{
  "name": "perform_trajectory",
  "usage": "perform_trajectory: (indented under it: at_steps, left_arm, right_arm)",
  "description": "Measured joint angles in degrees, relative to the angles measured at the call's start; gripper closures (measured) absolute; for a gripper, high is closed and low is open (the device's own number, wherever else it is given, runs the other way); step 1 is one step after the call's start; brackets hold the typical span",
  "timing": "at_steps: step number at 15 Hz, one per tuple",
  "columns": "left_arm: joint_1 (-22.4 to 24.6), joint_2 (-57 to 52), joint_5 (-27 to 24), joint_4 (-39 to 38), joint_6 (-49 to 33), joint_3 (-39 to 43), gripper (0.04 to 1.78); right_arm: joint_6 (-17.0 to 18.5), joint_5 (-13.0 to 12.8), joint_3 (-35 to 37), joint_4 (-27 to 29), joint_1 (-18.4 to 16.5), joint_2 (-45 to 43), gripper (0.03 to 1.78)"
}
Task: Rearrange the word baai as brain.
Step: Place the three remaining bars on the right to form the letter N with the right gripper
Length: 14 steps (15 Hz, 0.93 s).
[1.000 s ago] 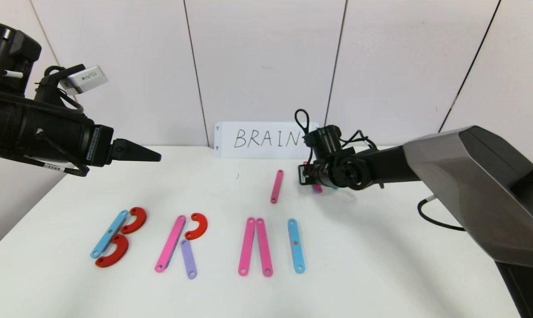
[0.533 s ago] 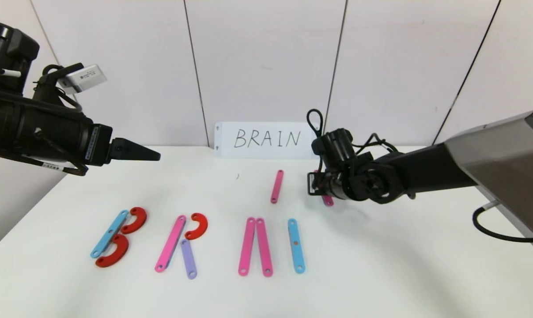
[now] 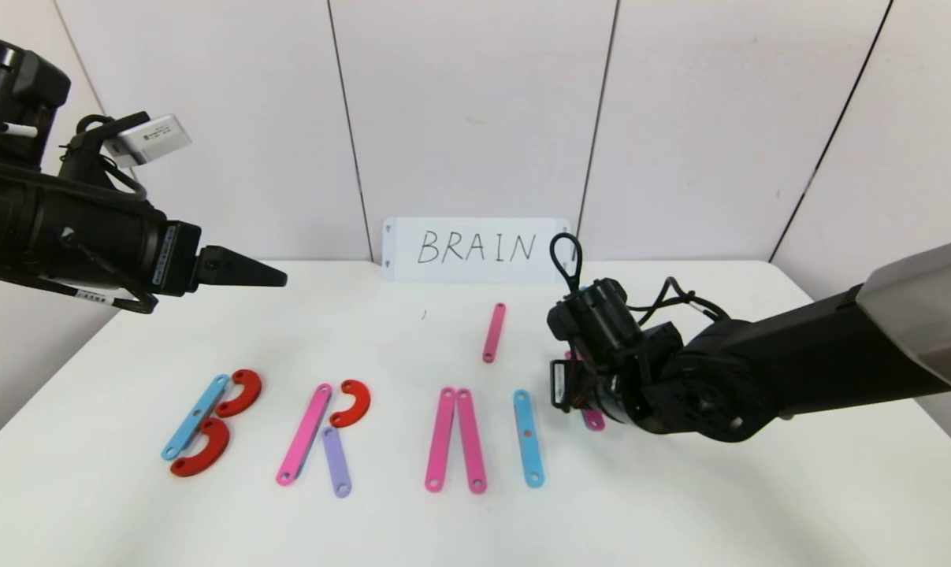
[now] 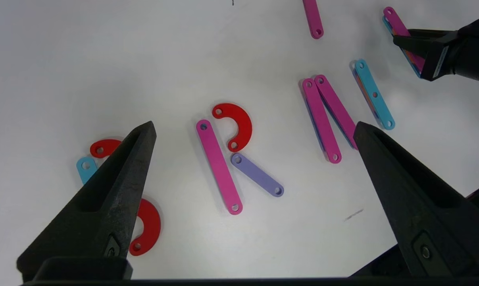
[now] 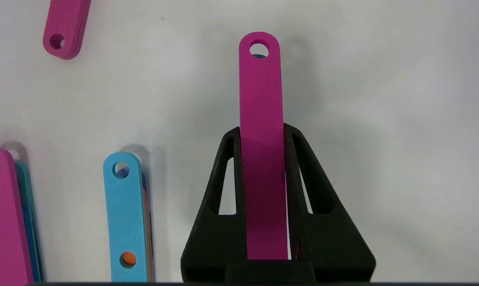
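My right tool pinches a pink strip just right of the blue I, low over the desk, presumably to start the N. Left tool hangs spread, parked above the B.

the word brai lies flat along the near part of the white surface: a blue strip with two red half-rings at the left, then a pink strip, a red half-ring and a purple strip, two touching pink strips, a blue strip. farther back lies a spare pink strip; right of the blue one, another pink strip sits between black fingers.
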Motion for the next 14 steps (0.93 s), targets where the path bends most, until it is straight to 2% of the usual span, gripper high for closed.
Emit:
perform_trajectory:
  at_steps: [5, 14]
  left_arm:
    - [0.00, -0.09, 0.02, 0.01, 0.02, 0.00, 0.08]
    - [0.00, -0.09, -0.07, 0.06, -0.02, 0.00, 0.08]
  right_arm:
    - [0.09, 0.09, 3.33, -1.83, 1.02, -0.82, 1.51]
    - [1.28, 0.26, 4.52, -1.93, 1.93, -0.29, 1.51]
